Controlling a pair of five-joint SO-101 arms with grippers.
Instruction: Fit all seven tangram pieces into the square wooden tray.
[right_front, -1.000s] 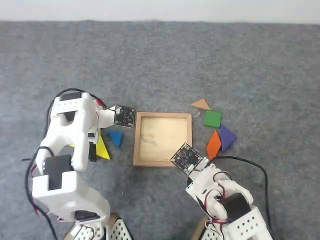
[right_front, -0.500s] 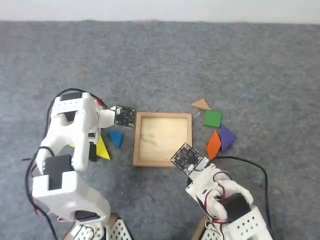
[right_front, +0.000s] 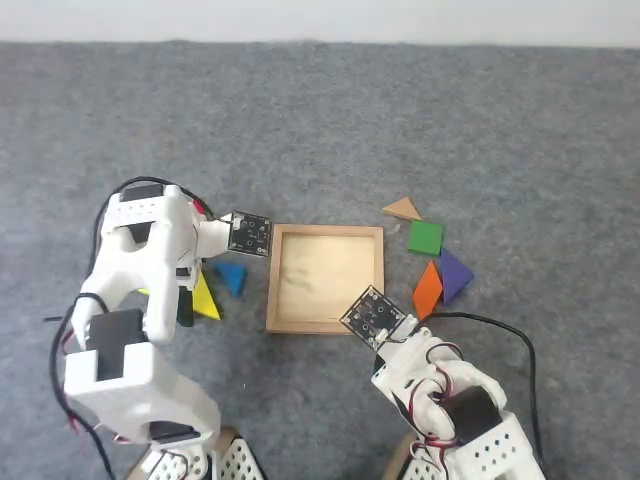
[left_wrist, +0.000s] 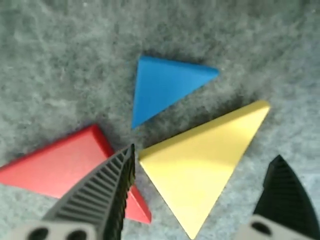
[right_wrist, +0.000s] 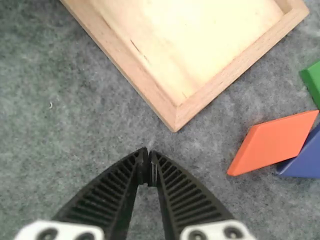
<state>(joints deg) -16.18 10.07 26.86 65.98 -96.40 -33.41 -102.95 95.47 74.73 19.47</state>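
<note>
No motion since earlier frames. Our left gripper hangs, jaws spread, over yellow triangle, left of tray. Our right gripper, jaws closed, sits just near of tray's near edge.

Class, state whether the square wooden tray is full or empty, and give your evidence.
Empty. The square wooden tray shows only bare wood inside; the yellow triangle and orange parallelogram lie outside it.

The left arm and right arm are white plastic shells around black servos, trailing thin black cables, with ribbed black pointed fingers.
</note>
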